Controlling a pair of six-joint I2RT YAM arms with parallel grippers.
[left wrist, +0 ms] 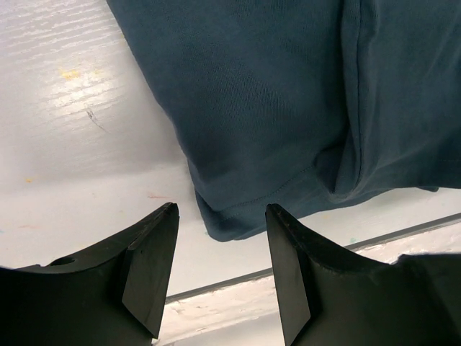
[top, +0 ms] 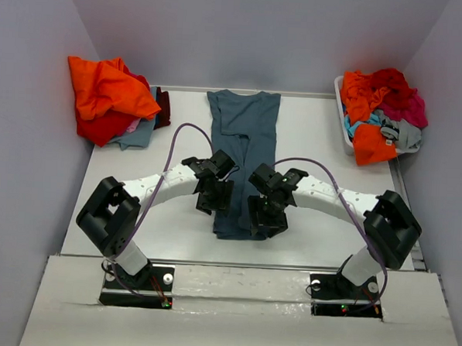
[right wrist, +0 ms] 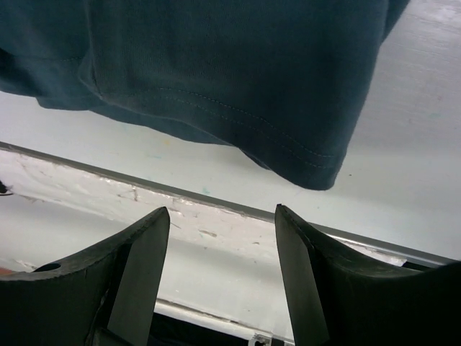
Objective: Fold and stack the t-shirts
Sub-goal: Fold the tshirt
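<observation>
Left gripper [left wrist: 222,213] is spread and empty, poised at the near left hem corner of the slate-blue t-shirt [top: 245,127]. Right gripper [right wrist: 222,213] is likewise spread and empty, close to the near right hem corner and clear of the cloth. The shirt lies folded into a long narrow strip down the middle of the counter [top: 333,155]. A heap of orange, red and grey t-shirts [top: 107,97] occupies the far left corner. A white bin [top: 340,101] at far right holds more crumpled t-shirts [top: 377,111].
</observation>
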